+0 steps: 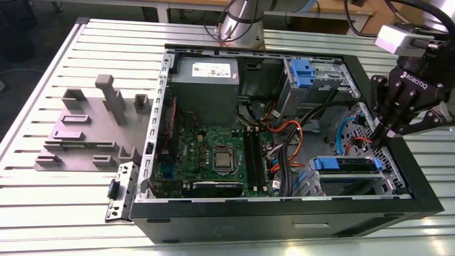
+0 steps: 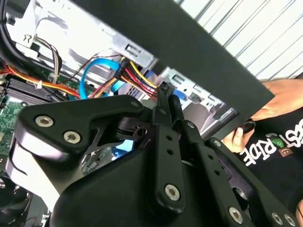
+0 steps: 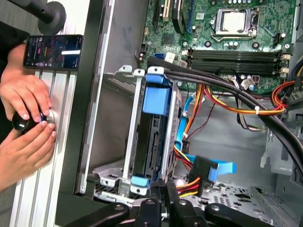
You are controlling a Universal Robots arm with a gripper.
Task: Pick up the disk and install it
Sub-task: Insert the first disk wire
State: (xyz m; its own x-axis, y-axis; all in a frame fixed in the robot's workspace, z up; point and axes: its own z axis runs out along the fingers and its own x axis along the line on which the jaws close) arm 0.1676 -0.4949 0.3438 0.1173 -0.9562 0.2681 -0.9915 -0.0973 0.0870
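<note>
Over the case's right side, as the exterior view has it: the gripper hangs above the open computer case, just beside the drive cage in the case's near right corner.

Claw: fingers drawn nearly together, most likely with something between them; in the second wrist view the fingertips nearly meet at a narrow point, and the gripper shows the same nearly closed stance in the first wrist view.

Disk: the disk sits on edge inside the drive cage, dark body between silver cage rails, with its blue frame tab at the end toward the motherboard. In the exterior view the same blue frame marks the disk at the cage top. It looks already seated in its bay, though how deep cannot be told.

Cables: a blue data cable and red, yellow and orange power wires run close past the cage, near the fingertips.

Handling: judged from its look, the disk is stiff, dense for its size, smooth on its metal faces, and sensitive to knocks. The blue plastic frame along its edges is the safer hold; the frame will flex, so a gentle even squeeze suits it.

Bystander: a person's hands rest on the slatted table outside the case wall, beside a phone.

Elsewhere: a grey fixture stands on the table's far left.
</note>
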